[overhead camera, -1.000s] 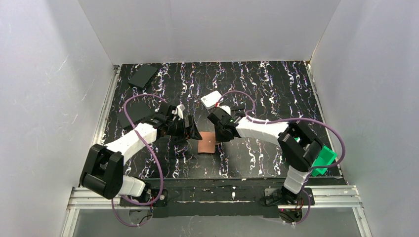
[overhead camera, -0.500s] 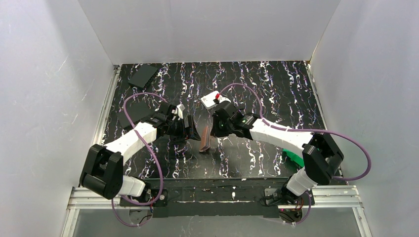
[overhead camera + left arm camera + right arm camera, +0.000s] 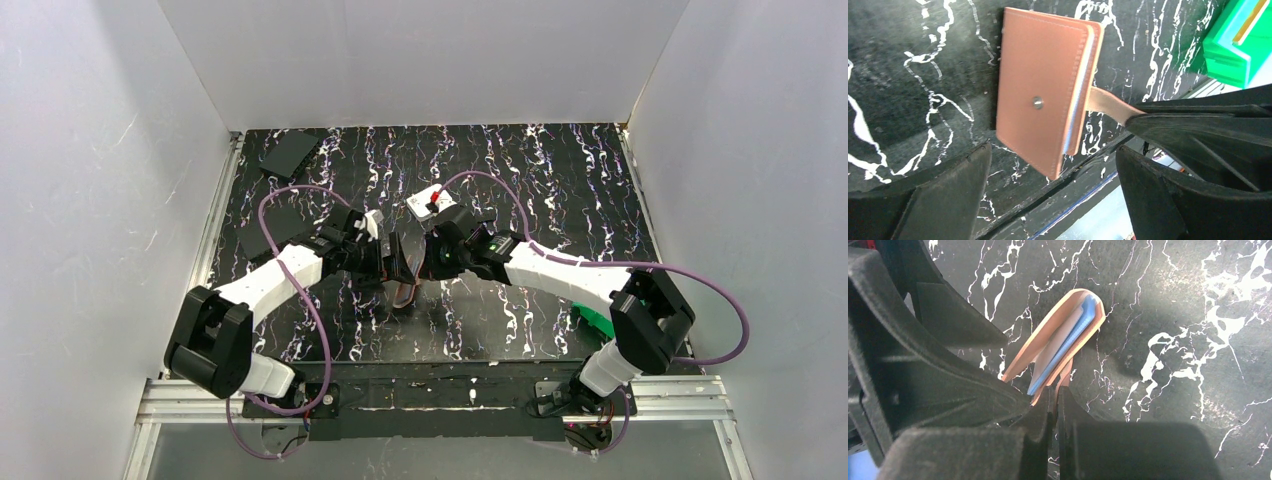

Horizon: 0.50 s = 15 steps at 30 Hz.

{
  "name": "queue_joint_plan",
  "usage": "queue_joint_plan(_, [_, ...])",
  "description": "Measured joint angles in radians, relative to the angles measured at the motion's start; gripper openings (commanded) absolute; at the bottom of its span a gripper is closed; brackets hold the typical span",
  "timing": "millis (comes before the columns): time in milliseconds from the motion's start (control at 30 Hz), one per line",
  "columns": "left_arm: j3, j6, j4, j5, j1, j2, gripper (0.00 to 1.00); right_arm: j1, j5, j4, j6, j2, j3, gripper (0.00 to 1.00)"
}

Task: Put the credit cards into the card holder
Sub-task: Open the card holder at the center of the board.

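Orange-brown leather marks the card holder (image 3: 404, 290) in the top view, at the middle of the marbled black surface (image 3: 520, 170), between the left claw (image 3: 393, 262) and the right claw (image 3: 428, 262), which meet over it. A dark flat box (image 3: 288, 153) lies in the far left corner, well apart, and a white box (image 3: 428, 203) sits just behind the right claw. From the left wrist we see the holder (image 3: 1045, 95) folded shut with its metal stud (image 3: 1036, 102) facing us. Its snap tab (image 3: 1105, 104) runs off to the right claw's tips, and the green bin (image 3: 1233, 45) lies beyond. The left claw (image 3: 1050, 165) is spread wide, with a finger on each side of the holder's near end and touching nothing. From the right wrist, the right claw (image 3: 1055, 397) is clenched on the tab, and the holder (image 3: 1068, 335) shows edge-on, its two covers gaping slightly around a light-blue panel. We cannot tell whether its lower edge touches the surface. We judge that the step in hand is opening the holder. To do it well, we would hold the tab pinch firm and steady and bring one left finger into the gap. It should catch only the near cover, and the two claws should then part slowly so the leather does not slip free.
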Motion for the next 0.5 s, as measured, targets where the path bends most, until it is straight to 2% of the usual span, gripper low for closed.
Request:
queue_joint_plan(267, [0.063,0.011,-0.032,-0.072,-0.039,0.045,0.73,0.000,-0.002,0.019,-0.006,-0.001,-0.019,0.01])
queue_joint_plan(500, [0.063,0.033,-0.084,-0.158,-0.039,0.049,0.47,-0.009,0.012,0.017,-0.031,-0.026,-0.079,0.01])
